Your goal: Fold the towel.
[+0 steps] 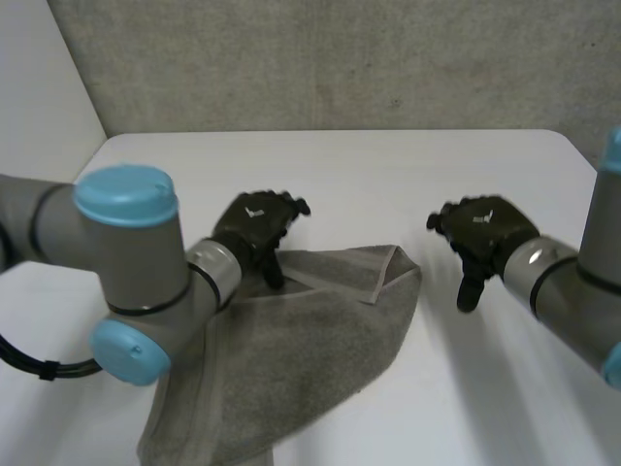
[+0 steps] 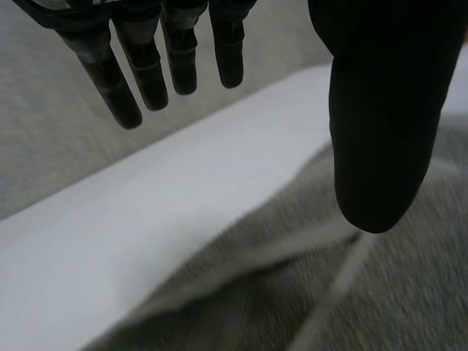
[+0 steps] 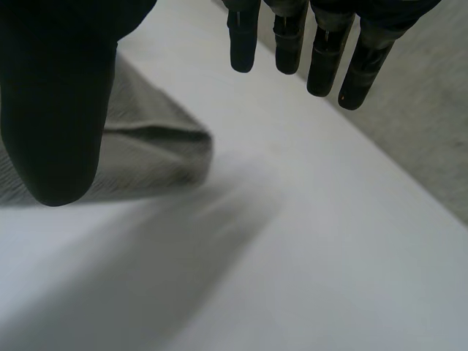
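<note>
The left hand (image 1: 254,228) is recorded over the far edge of the grey towel (image 1: 310,330), fingers straight and released, nothing grasped. The towel is laid rumpled on the white bench (image 1: 388,175). The right hand (image 1: 482,238) is held released, apart from the towel's corner.

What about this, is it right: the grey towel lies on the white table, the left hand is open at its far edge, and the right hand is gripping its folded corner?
Not quite. The right hand grips nothing: the right wrist view shows its fingers straight and open over the bare table, beside the folded corner of the towel. The rest stands.
</note>
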Tool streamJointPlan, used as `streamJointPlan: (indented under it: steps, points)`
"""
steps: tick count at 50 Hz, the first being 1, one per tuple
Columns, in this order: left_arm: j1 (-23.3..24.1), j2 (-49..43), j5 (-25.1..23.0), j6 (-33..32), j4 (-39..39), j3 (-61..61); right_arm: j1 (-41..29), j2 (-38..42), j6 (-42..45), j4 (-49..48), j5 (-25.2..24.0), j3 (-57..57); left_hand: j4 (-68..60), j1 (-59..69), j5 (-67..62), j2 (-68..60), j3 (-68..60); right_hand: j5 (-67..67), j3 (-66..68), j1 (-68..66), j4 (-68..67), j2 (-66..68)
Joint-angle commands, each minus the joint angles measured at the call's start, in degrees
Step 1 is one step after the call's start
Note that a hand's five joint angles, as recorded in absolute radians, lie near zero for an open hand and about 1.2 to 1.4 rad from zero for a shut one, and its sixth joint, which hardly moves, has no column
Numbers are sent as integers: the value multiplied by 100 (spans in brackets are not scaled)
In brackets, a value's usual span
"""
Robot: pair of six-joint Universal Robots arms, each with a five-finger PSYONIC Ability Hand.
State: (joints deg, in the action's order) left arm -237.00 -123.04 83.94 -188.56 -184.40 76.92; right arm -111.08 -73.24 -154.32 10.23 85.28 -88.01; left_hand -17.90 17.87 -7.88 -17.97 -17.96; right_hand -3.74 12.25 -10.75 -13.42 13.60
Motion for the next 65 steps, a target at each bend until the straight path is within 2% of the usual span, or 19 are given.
streamJointPlan:
  steps: [1,5,7,8,9,10,12,13,15,18,25,35,37,46,48,50,51,53,65]
  points:
    - [171,-212,87,-620,132,129,43,3,-10,-722,-196,-725,-761,764,-763,-754,-755,374,-225,75,342,-360]
    - [162,-80,211,-603,379,350,-1,73,42,-1120,-398,-753,-1031,1034,-1033,-1025,-1025,349,-200,50,317,-335]
    - [110,340,534,-577,510,586,-19,336,69,-1391,-704,-586,-1500,1502,-1502,-1493,-1493,-371,520,-670,-404,385]
    - [110,342,536,-577,510,587,-19,337,69,-1392,-706,-586,-1502,1505,-1504,-1496,-1496,-374,523,-674,-407,388]
    - [101,499,771,-551,536,709,-19,494,95,-1514,-906,-429,-1552,1555,-1554,-1545,-1546,-708,857,-1007,-740,722]
    - [101,500,773,-550,537,710,-28,669,165,-1576,-1100,-227,-1553,1556,-1555,-1546,-1546,-1011,1160,-1310,-1043,1025]
    - [57,702,1324,-437,537,973,-36,871,279,-1612,-1258,-34,-1536,1539,-1538,-1529,-1530,-1397,1546,-1696,-1429,1411]
    - [57,702,1327,-436,537,974,-36,873,280,-1612,-1260,-32,-1536,1539,-1538,-1529,-1530,-1401,1550,-1700,-1433,1415]
    - [-4,755,1755,-349,537,1193,-98,1249,664,-1665,-1531,318,-1536,1539,-1538,-1529,-1530,-1904,2053,-2203,-1936,1918]
    - [-48,746,1950,-339,546,1360,-133,1601,1121,-1595,-1786,643,-1536,1539,-1538,-1529,-1530,-2240,2389,-2539,-2272,2254]
    - [-224,676,1933,-339,528,1501,-264,2269,1598,-1595,-2200,1118,-1536,1539,-1538,-1529,-1530,-2292,2441,-2591,-2325,2306]
    - [-242,623,1916,-348,510,1466,-388,2736,1616,-1586,-2218,1497,-1603,1606,-1605,-1596,-1597,-2309,2458,-2608,-2341,2323]
    - [-242,623,1872,-348,510,1466,-397,2841,1624,-1586,-2218,1620,-1822,1825,-1824,-1815,-1816,-2827,2976,-3126,-2859,2840]
    - [-242,562,1511,-348,484,1493,-406,3026,1651,-1586,-2227,1726,-4240,4242,-4242,-4233,-4233,-3856,4005,-4156,-3889,3870]
    - [-242,527,1503,-348,484,1475,-406,3035,1677,-1586,-2227,1752,-4547,4550,-4549,-4540,-4541,-4327,4476,-4627,-4360,4341]
    - [-242,430,1485,-357,484,1422,-406,3035,1695,-1594,-2227,1822,-5082,5085,-5085,-5076,-5076,-5532,5681,-5832,-5565,5546]
    - [-242,430,1485,-357,484,1422,-406,3035,1695,-1594,-2227,1823,-5085,5088,-5087,-5078,-5079,-5539,5688,-5838,-5571,5552]
    - [-242,307,1485,-366,484,1387,-406,3018,1695,-1612,-2209,1875,-5337,5340,-5339,-5330,-5331,-6526,6675,-6825,-6559,6540]
    - [-233,237,1494,-366,475,1343,-406,2939,1695,-1638,-2270,1963,-5254,5256,-5256,-5247,-5247,-6626,6775,-6925,-6658,6640]
